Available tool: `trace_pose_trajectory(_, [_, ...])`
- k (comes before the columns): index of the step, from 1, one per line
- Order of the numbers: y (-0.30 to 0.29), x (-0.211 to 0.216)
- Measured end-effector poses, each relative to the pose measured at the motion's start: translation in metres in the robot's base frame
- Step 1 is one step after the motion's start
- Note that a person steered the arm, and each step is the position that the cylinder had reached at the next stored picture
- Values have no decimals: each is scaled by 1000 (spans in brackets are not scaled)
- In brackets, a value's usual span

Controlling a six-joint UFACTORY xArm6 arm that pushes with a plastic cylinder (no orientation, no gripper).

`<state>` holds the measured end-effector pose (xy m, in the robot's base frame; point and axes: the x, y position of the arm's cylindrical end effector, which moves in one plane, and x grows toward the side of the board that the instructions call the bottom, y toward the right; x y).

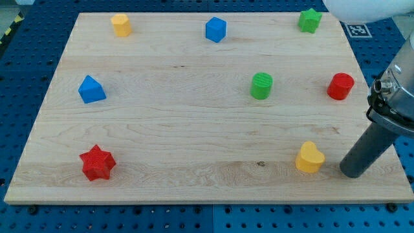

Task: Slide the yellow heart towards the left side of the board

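Observation:
The yellow heart [310, 157] lies near the view's bottom right of the wooden board [194, 129]. My tip [353, 173] rests on the board just to the right of the heart, a short gap apart from it. The dark rod rises up and to the right, out toward the view's right edge.
A red star [97, 162] sits at bottom left, a blue triangular block [90, 89] at left, a yellow hexagon-like block [121, 24] at top left, a blue cube [216, 29] at top middle, a green star [310, 20] at top right, a green cylinder [262, 85] and a red cylinder [340, 86] at right.

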<state>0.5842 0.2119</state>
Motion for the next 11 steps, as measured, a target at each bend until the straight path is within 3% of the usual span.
trace_pose_trajectory(9, [-65, -17])
trace_pose_trajectory(11, [-112, -21])
